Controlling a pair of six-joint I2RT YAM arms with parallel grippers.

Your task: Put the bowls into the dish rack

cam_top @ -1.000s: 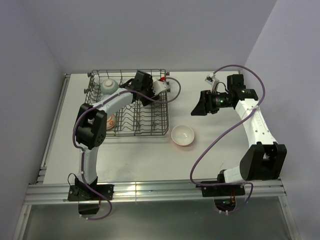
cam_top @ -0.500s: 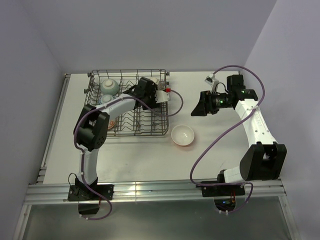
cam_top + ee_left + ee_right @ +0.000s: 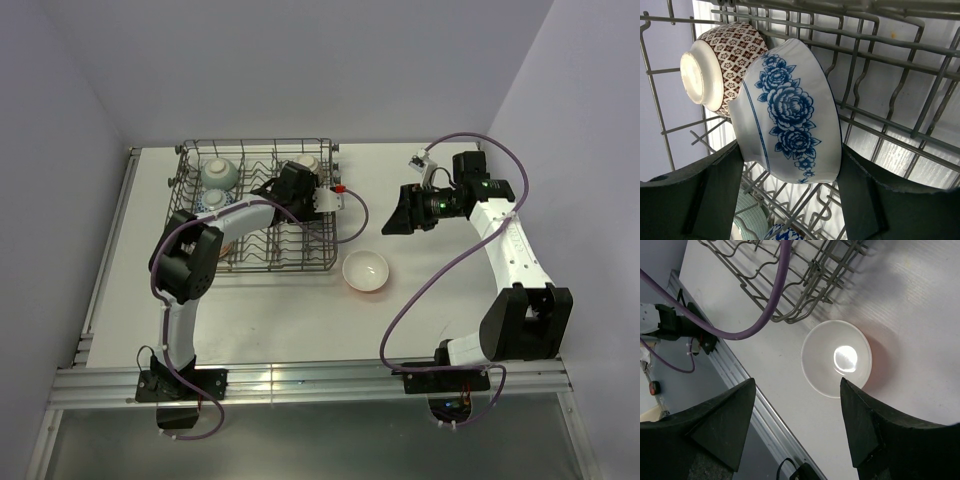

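Observation:
My left gripper reaches into the grey wire dish rack. In the left wrist view it is shut on a white bowl with blue flowers, held on its side among the rack's tines. A red-brown patterned bowl leans right behind it. A pale green bowl and another blue-white bowl stand at the rack's back left. A white bowl with an orange outside sits upright on the table, also in the right wrist view. My right gripper is open and empty above it.
A red-orange bowl shows partly under the left arm in the rack. The rack's front right corner lies close to the table bowl. A purple cable hangs across the right wrist view. The table's metal front rail runs along the near edge.
My left gripper has turned a little in the rack with the blue-flowered bowl. A pale bowl now shows behind it at the rack's back right. The right arm has not moved.

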